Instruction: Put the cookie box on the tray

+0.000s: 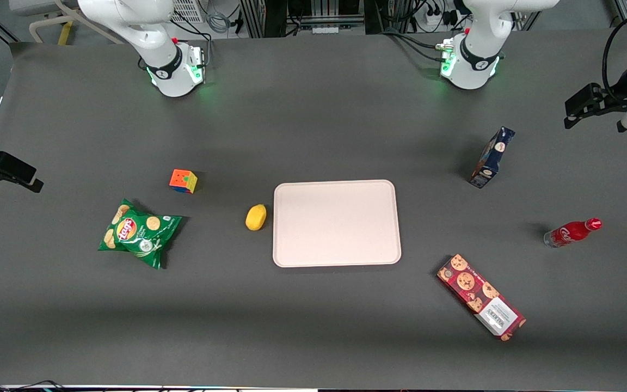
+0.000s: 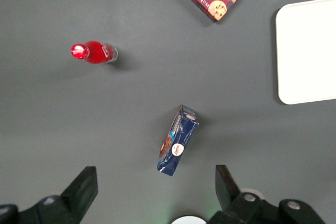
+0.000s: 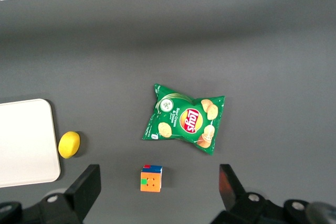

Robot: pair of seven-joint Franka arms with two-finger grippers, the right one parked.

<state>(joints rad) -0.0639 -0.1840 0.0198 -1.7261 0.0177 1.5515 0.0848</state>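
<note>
The cookie box (image 1: 492, 158), a small navy-blue carton with a round white-red logo, lies on its side on the dark table. It lies toward the working arm's end from the tray (image 1: 337, 223) and a little farther from the front camera. The tray is flat, pale pinkish-cream, with nothing on it. My left gripper (image 1: 577, 109) hangs in the air, farther toward the working arm's end than the box and apart from it. In the left wrist view the gripper (image 2: 155, 176) is open and empty, with the box (image 2: 178, 141) just ahead of its fingers and the tray (image 2: 310, 51) off to one side.
A long red chocolate-chip cookie box (image 1: 480, 297) lies nearer the front camera than the navy box. A red soda bottle (image 1: 572, 233) lies toward the working arm's end. A lemon (image 1: 256, 217) sits beside the tray; a puzzle cube (image 1: 183, 181) and green chips bag (image 1: 138, 233) lie toward the parked arm's end.
</note>
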